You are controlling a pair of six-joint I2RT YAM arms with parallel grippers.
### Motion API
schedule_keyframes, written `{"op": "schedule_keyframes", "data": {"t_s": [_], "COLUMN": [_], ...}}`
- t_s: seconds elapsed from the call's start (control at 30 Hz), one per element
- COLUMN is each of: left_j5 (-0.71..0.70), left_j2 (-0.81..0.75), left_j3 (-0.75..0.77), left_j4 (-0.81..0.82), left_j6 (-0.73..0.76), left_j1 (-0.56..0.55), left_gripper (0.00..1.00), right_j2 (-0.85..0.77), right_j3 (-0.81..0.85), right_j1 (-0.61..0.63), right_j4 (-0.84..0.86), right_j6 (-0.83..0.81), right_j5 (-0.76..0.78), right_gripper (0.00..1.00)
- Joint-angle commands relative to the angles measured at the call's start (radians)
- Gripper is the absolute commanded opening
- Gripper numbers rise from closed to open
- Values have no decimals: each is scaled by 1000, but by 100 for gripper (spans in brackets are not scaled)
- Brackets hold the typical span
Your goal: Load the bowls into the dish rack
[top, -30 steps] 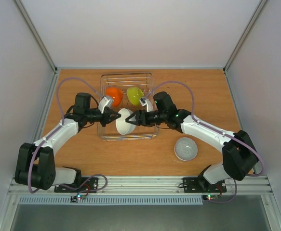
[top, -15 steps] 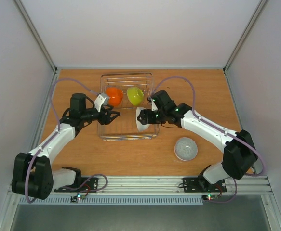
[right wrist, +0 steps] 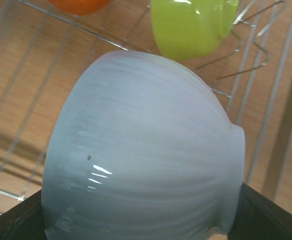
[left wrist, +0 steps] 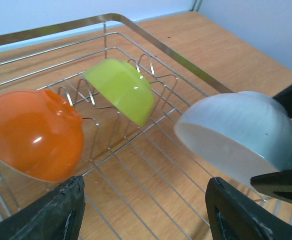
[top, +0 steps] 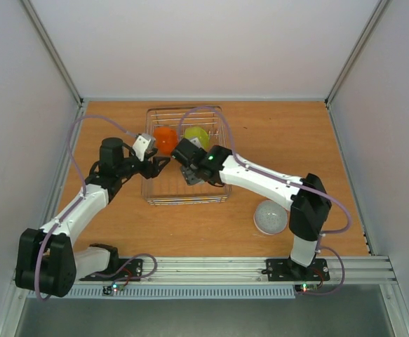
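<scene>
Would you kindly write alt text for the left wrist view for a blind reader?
A tilted white bowl fills the right, over the wire rack, where an orange bowl and a lime bowl stand on edge between the prongs. The camera's own jaws frame the bottom, open and empty.

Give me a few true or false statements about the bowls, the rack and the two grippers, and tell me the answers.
1. The orange bowl and the green bowl are both in the rack. True.
2. The grey bowl is in the rack. False: it sits on the table, outside the rack.
3. The right gripper holds a white bowl over the rack. True.
4. The left gripper holds a bowl. False: it is open and empty.
</scene>
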Motion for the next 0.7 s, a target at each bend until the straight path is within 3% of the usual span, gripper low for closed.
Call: {"op": "schedule_keyframes", "data": {"t_s": [0.0,0.2,0.67], "left_j5": [-76,-46,-18], "left_j2": [-10,5,3], "left_j3": [-8,3,5], "left_j4": [71,56,45], "left_j6": [-8,-5,0], "left_j1": [2,2,2], "left_gripper": [67,67,67], "right_j2": [66,185,445], "right_j3": [104,204,408], "right_j1": [47,85,85], "right_j4": [-194,-332,-515], "right_j6": [11,51,95], "right_j5": [289,398,478], "right_gripper": [1,1,1]}}
